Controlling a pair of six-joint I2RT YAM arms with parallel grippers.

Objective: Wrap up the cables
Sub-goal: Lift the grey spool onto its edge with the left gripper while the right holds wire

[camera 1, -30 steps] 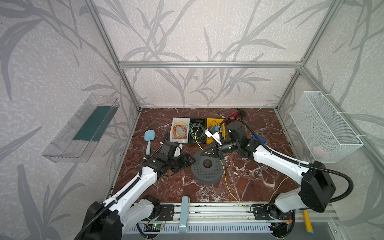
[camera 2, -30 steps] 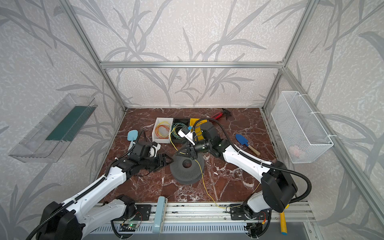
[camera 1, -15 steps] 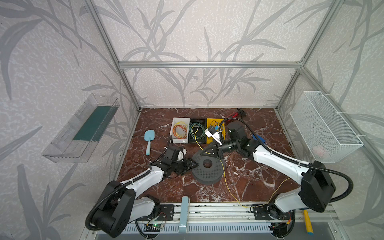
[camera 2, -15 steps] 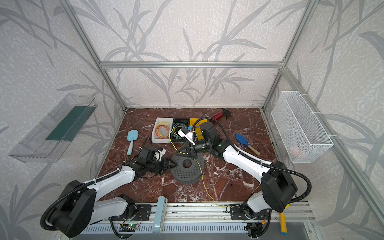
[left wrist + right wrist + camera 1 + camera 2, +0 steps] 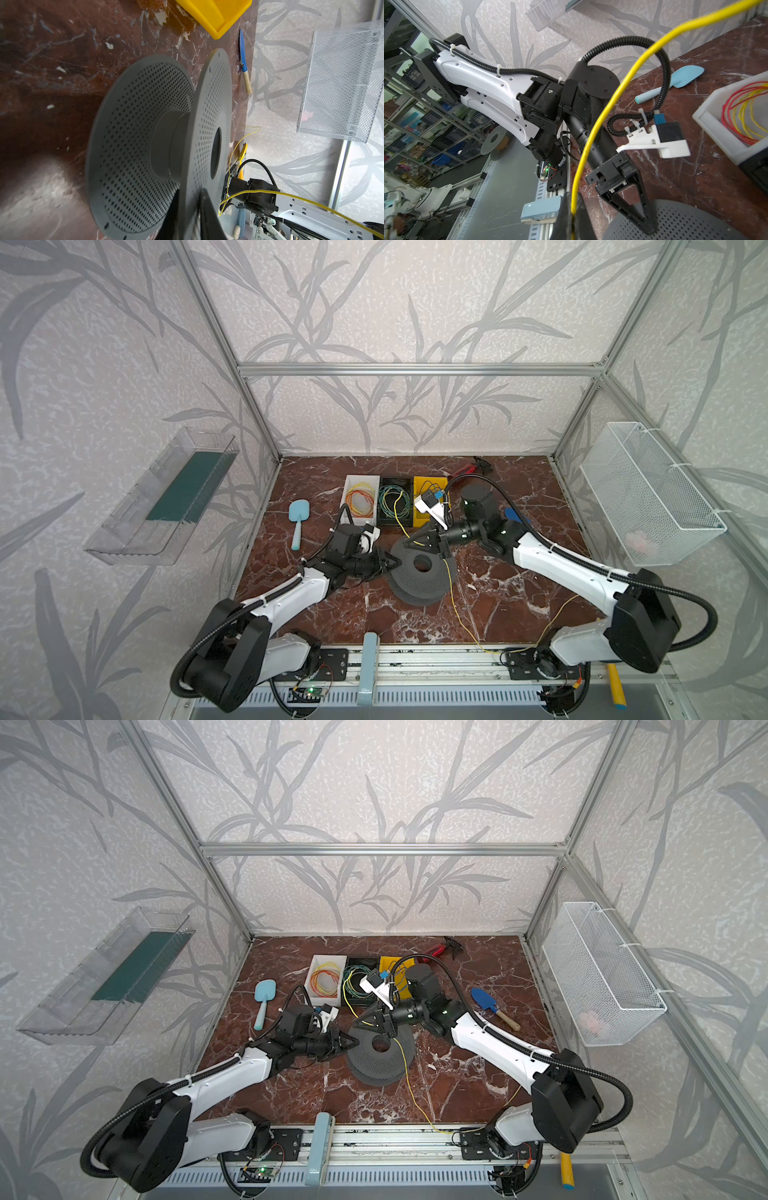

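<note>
Left wrist view: the left gripper (image 5: 190, 212) has one finger on each side of the upper flange of the grey spool (image 5: 145, 135) and is clamped on its rim. Compared with the top views of a second ago, this arm has moved right across the bare floor to the spool's left edge (image 5: 397, 562), and its jaws have gone from wide apart to pinched on the flange. The right gripper (image 5: 409, 542) has not moved. It hovers over the far edge of the spool, closed tight on the yellow cable (image 5: 451, 585), which enters between its fingertips in the right wrist view (image 5: 572, 216). The cable runs from the black bin (image 5: 395, 479) through that grip, then over the spool's right side to the near rail (image 5: 415, 649). The hub carries no turn yet. We judge that the spool is now braced, so winding can begin. The springy wire may slip off the flange.
</note>
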